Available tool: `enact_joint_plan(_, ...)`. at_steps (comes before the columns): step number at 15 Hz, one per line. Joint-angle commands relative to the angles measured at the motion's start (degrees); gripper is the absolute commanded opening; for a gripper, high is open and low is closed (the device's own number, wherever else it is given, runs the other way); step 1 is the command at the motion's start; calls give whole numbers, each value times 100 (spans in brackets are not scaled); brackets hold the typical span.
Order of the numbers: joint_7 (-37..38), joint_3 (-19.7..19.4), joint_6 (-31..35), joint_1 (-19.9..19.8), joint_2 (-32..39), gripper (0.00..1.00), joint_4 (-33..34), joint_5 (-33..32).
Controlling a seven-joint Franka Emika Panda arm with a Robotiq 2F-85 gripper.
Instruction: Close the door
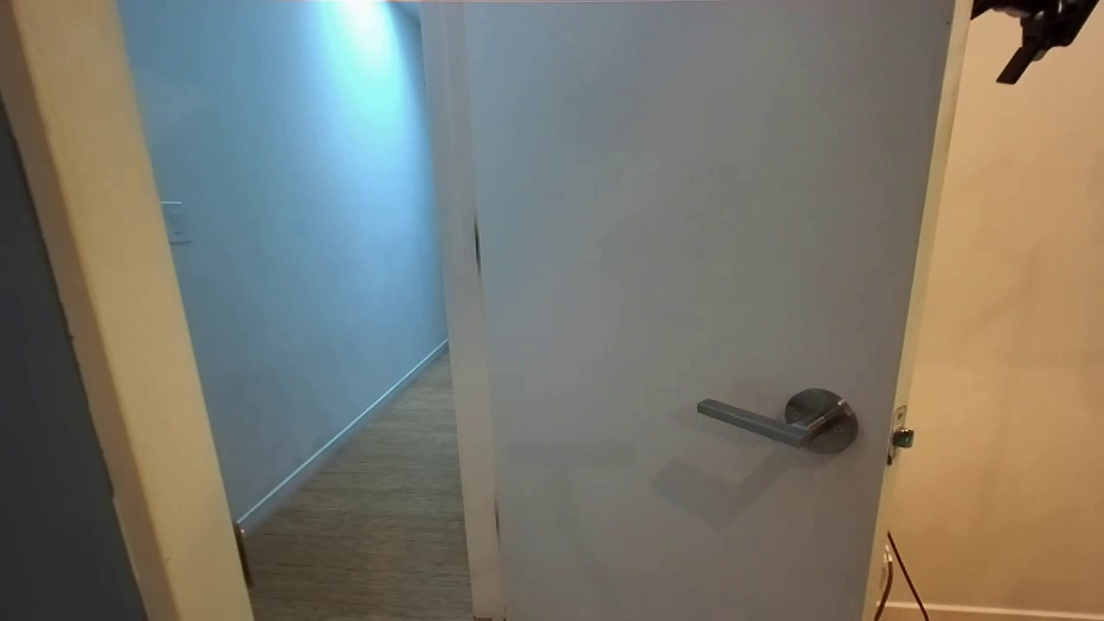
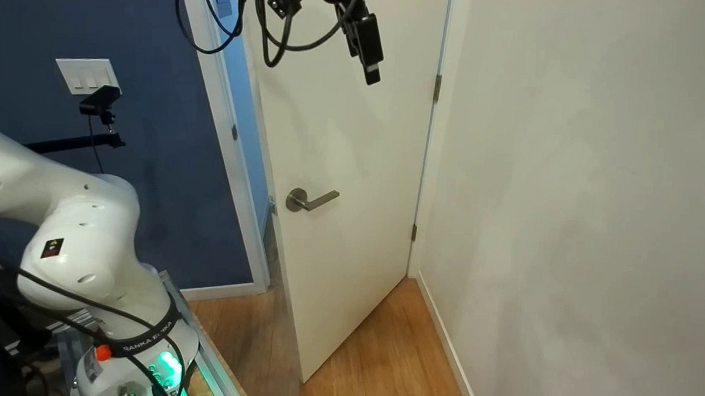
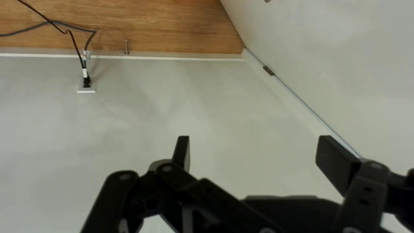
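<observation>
The white door (image 1: 690, 216) stands open, its latch edge away from the frame, with a gap onto a hallway. It also shows in an exterior view (image 2: 354, 139) and at the right of the wrist view (image 3: 349, 58). Its silver lever handle (image 1: 802, 427) also shows on the robot's side (image 2: 308, 201). My gripper (image 3: 254, 149) is open, with nothing between its fingers. In an exterior view the gripper (image 2: 369, 64) appears before the door's upper part, above the handle. It also shows at the top right corner (image 1: 1022, 65), beyond the door's edge. I see no contact with the door.
A white wall (image 2: 564, 170) meets the door's hinge side. An outlet (image 3: 86, 90) with cables and a small door stop (image 3: 126, 47) are low on it. The door frame (image 2: 226, 129) and blue wall (image 2: 152, 214) stand near the arm's base (image 2: 142, 355).
</observation>
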Motion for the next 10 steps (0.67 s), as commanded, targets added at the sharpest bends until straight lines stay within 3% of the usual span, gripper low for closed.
enact_joint_plan(1,393,-83,-13,372,-72,100,-73,-326)
enact_joint_plan(4,724,98,-33,438,-146,100,-170,-495)
enact_joint_plan(10,722,69,-35,428,-149,100,-170,-509)
